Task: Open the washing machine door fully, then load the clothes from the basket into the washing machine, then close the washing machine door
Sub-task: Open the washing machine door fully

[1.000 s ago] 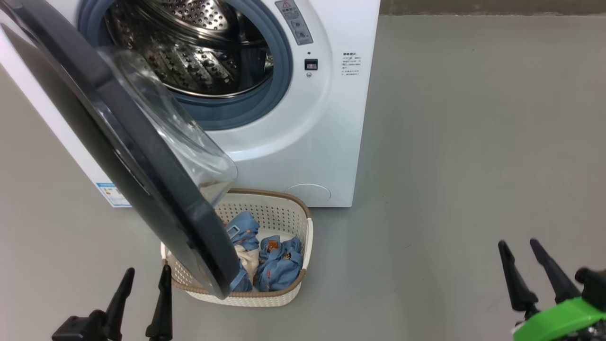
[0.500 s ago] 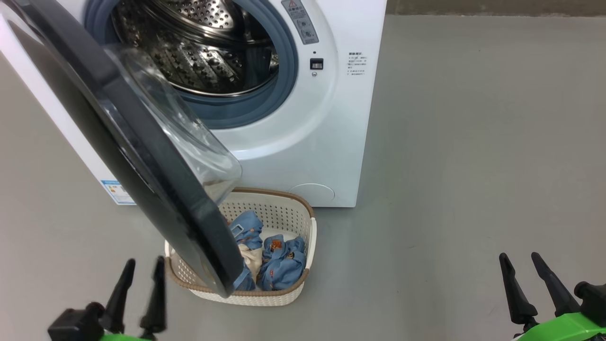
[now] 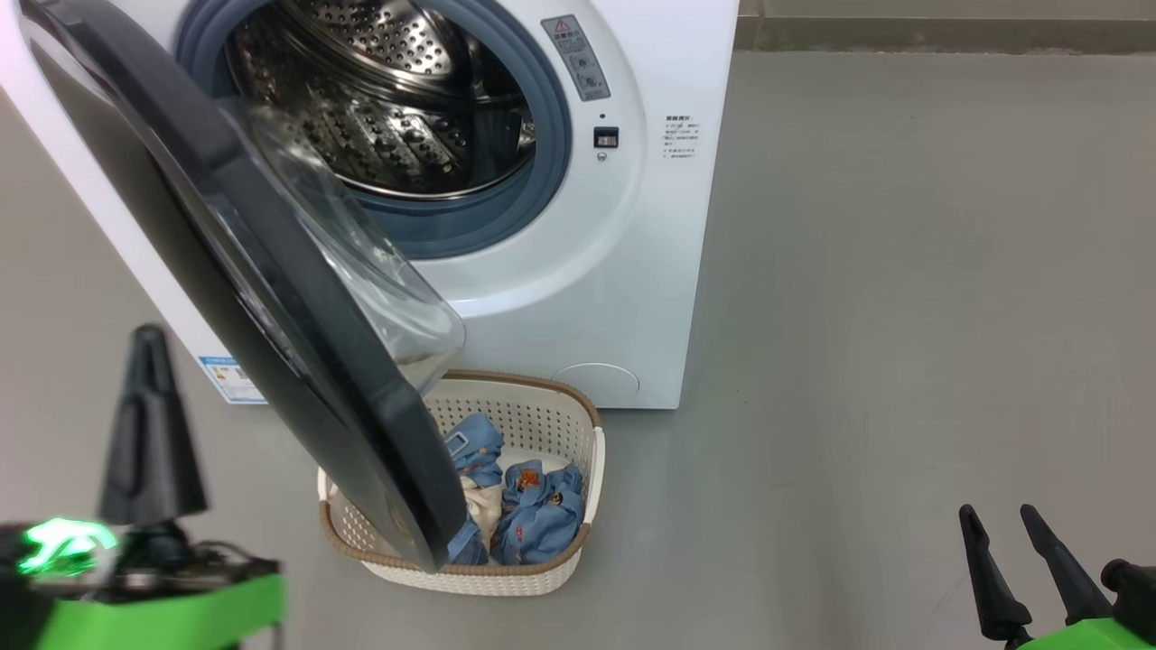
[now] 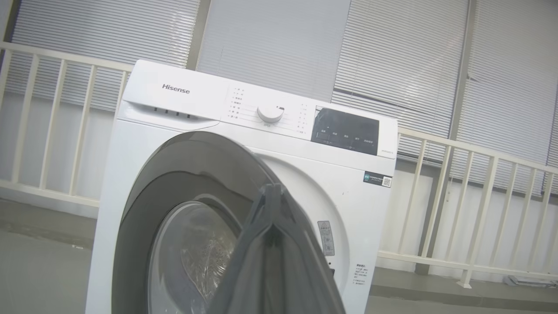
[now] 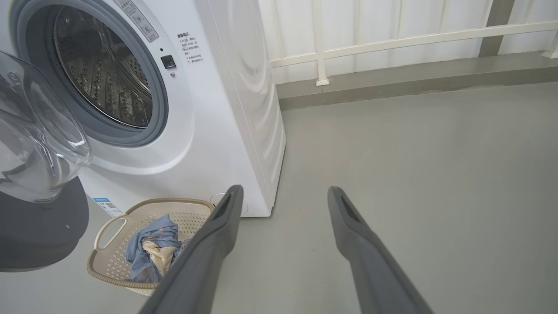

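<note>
The white washing machine (image 3: 578, 298) stands at the top of the head view with its steel drum (image 3: 388, 99) exposed. The washing machine door (image 3: 316, 388) hangs partly open, swung out over the left of the basket (image 3: 506, 578). Blue clothes (image 3: 542, 515) with some cream cloth lie inside the basket. My left gripper (image 3: 149, 361) is shut on nothing, raised left of the door and apart from it. In the left wrist view, the left gripper (image 4: 271, 192) points at the door (image 4: 174, 183). My right gripper (image 3: 998, 516) is open over the floor at the lower right, far from the basket (image 5: 109, 222).
Grey floor spreads wide to the right of the machine. A white railing (image 4: 457, 209) and closed blinds run behind the machine. A low grey curb (image 5: 392, 83) runs along the base of the railing. A blue label (image 3: 230, 379) sits low on the machine's front.
My left gripper has shut and risen higher beside the door. The head camera has shifted a little, so the machine and basket sit slightly lower in view.
</note>
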`<state>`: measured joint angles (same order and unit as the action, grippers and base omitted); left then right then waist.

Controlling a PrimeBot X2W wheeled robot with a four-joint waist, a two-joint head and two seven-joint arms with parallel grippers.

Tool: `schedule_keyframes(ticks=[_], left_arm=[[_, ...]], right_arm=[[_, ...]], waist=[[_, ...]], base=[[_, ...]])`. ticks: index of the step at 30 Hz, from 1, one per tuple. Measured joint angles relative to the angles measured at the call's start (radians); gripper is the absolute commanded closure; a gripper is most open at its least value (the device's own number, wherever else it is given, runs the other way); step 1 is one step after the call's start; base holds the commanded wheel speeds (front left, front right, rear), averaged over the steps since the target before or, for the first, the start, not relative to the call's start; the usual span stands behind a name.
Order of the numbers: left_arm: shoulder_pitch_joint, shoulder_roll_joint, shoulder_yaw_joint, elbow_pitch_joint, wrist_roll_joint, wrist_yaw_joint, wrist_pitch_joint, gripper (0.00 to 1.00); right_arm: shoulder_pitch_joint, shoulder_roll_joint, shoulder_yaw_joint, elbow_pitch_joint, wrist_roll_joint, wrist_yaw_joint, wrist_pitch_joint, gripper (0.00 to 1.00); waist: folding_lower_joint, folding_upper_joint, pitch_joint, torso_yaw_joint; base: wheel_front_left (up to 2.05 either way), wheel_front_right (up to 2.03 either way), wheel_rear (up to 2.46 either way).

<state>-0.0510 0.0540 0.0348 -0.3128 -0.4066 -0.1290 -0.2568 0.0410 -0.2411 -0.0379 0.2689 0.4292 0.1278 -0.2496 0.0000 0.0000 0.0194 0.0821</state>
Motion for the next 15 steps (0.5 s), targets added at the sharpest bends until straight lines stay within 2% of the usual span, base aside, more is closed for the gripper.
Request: schedule_keyframes(ticks=[5,9,15], left_arm=[[0.007,0.002,-0.198,-0.032,0.026,0.000,0.000,1.00],[0.009,0.020,-0.333,0.044,0.024,0.000,0.000,1.00],[0.000,0.016,-0.408,0.232,-0.036,0.000,0.000,1.00]], right_arm=[[0.000,0.002,0.000,-0.005,0.000,0.000,0.000,0.00],[0.001,0.002,0.001,-0.005,0.000,0.000,0.000,0.00],[0.001,0.004,0.009,-0.003,-0.006,0.000,0.000,0.00]], waist=[[0.0000,0.0000,-0.005,-0.005],[0.0000,0.0000,-0.007,-0.009],[0.0000,0.0000,-0.010,-0.017]], base=[[0.00,0.00,0.00],[0.00,0.00,0.00],[0.00,0.00,0.00]])
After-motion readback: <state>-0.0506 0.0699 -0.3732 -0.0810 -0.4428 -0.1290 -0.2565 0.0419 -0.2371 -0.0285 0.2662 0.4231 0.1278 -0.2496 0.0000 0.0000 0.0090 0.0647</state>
